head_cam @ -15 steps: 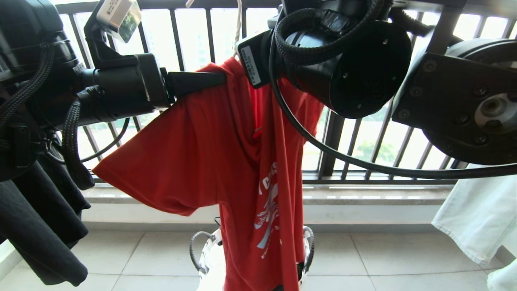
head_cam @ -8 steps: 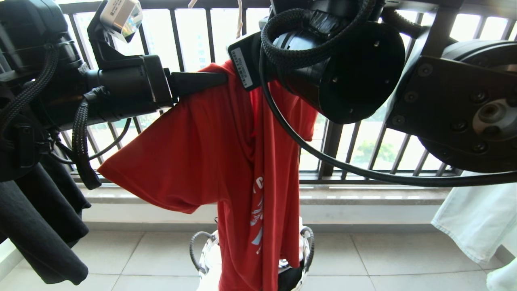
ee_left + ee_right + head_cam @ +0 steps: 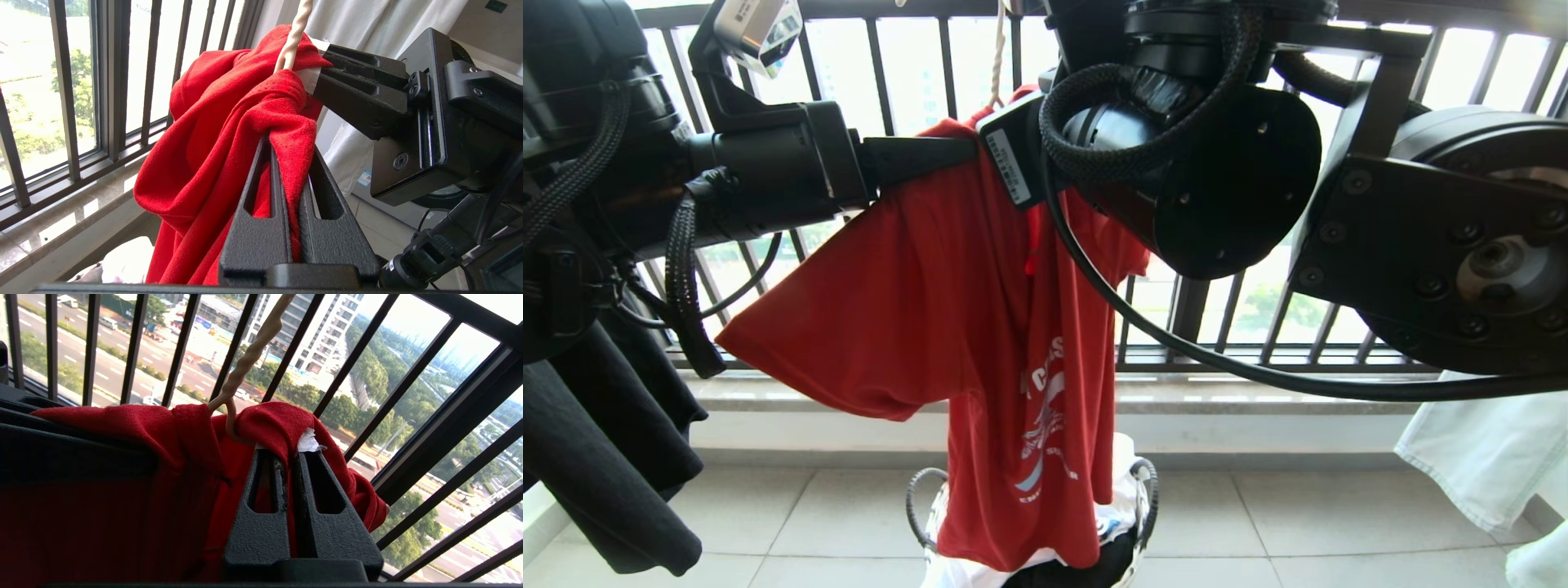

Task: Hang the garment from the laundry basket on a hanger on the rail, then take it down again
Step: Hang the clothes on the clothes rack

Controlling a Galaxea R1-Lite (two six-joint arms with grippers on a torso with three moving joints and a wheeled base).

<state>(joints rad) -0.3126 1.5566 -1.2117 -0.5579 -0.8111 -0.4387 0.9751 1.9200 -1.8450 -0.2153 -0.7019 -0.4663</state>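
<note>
The garment (image 3: 947,294), a red T-shirt with white chest print, hangs from the hanger, whose thin twisted white neck (image 3: 996,57) rises out of its collar. My left gripper (image 3: 288,141) is shut on a bunched fold at the shoulder, reaching in level from the left (image 3: 931,159). My right gripper (image 3: 288,455) pinches red cloth at the collar just beside the hanger neck (image 3: 245,363), with a thin dark slit beside the cloth; in the head view its own wrist hides it. The laundry basket (image 3: 1148,498) stands on the floor under the hem. The rail is out of view.
A black garment (image 3: 613,457) hangs at the far left and a pale one (image 3: 1486,441) at the right. The black barred window railing (image 3: 1192,310) and a stone sill (image 3: 1258,396) run close behind the shirt. Tiled floor lies around the basket.
The shirt's hem has come up, uncovering the clothes in the basket, and the chest print has turned into view. My right wrist has shifted a little left and down in the head view.
</note>
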